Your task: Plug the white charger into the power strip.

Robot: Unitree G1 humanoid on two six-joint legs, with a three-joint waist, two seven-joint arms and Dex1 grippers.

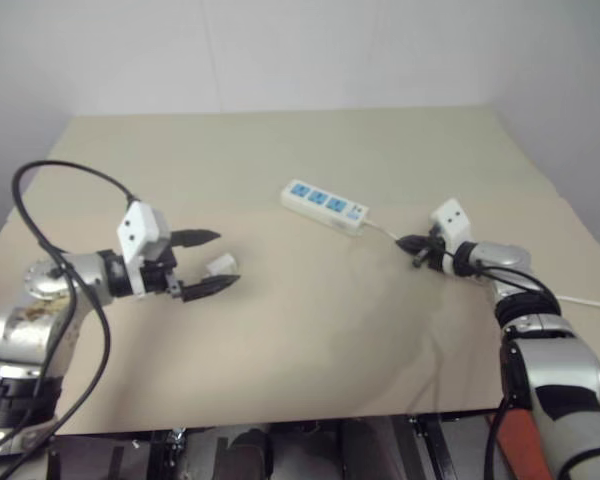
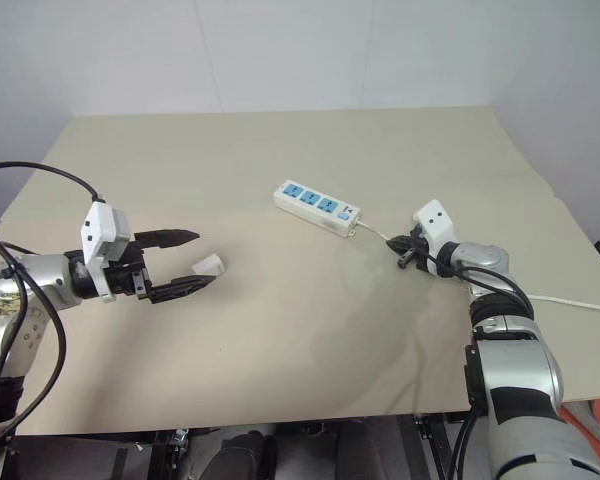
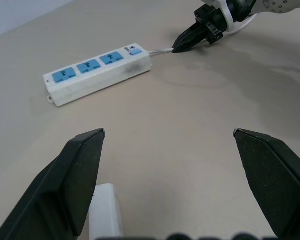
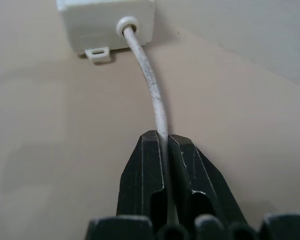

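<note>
The white power strip (image 1: 325, 205) with blue sockets lies mid-table, its thin cord (image 4: 152, 90) running off to the right. My right gripper (image 1: 408, 243) is shut on that cord a short way from the strip's end. The small white charger (image 1: 222, 265) lies on the table at the left, between the spread black fingers of my open left gripper (image 1: 212, 262). In the left wrist view the charger (image 3: 106, 210) sits close beside one finger, touching neither as far as I can see.
The tan table (image 1: 310, 350) has a seam running across it under the strip. The cord trails on toward the table's right edge (image 1: 590, 300). A black cable loops over my left arm (image 1: 60, 175).
</note>
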